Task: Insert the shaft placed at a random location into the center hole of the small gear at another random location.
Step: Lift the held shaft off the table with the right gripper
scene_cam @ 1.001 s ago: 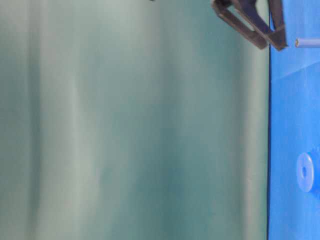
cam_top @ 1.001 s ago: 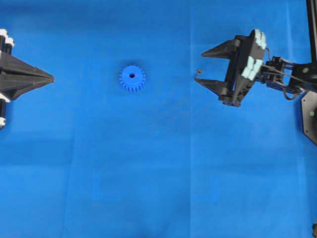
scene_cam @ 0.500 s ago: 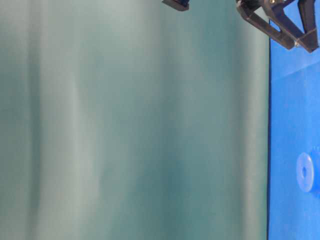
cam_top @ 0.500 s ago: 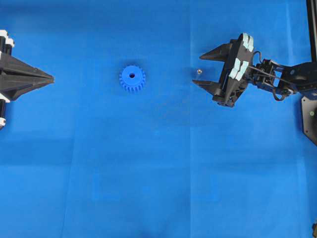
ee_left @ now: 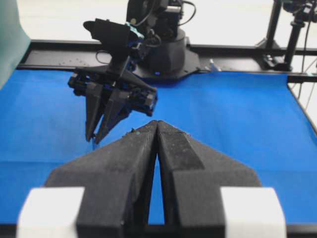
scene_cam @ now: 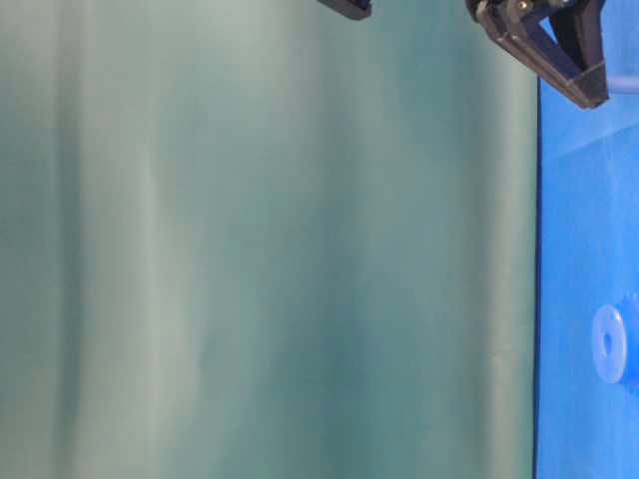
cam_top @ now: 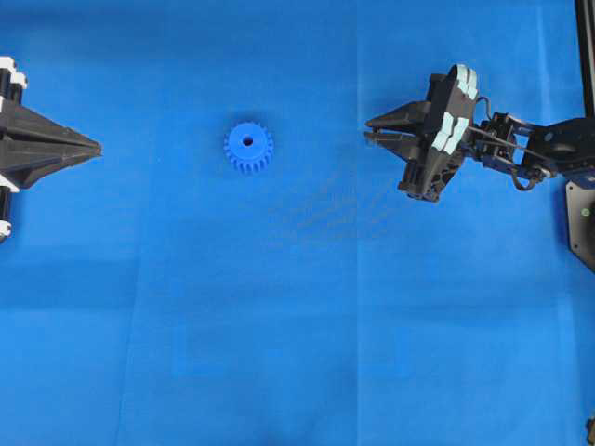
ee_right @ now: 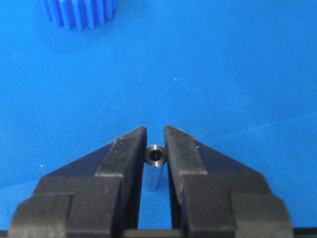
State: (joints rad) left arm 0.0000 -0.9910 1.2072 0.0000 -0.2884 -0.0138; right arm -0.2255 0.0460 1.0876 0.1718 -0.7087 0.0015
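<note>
The small blue gear (cam_top: 248, 147) lies flat on the blue cloth, left of centre, with its dark center hole (cam_top: 247, 141) facing up. Its teeth show at the top of the right wrist view (ee_right: 77, 12). The shaft (ee_right: 154, 168), a short silvery pin with a hollow round end, stands between the jaws of my right gripper (ee_right: 155, 136), which press on both its sides. In the overhead view my right gripper (cam_top: 369, 129) is right of the gear and hides the shaft. My left gripper (cam_top: 97, 147) is shut and empty at the far left.
The blue cloth (cam_top: 297, 325) covers the whole table. In the left wrist view my left gripper (ee_left: 157, 122) points at the right gripper (ee_left: 94, 138), with a black frame rail (ee_left: 237, 49) behind it. The table-level view shows the gear (scene_cam: 609, 344) and a green backdrop.
My right gripper's jaws have closed from wide open onto the shaft, which showed as a small dot between their tips before. The left arm and the gear have not moved.
</note>
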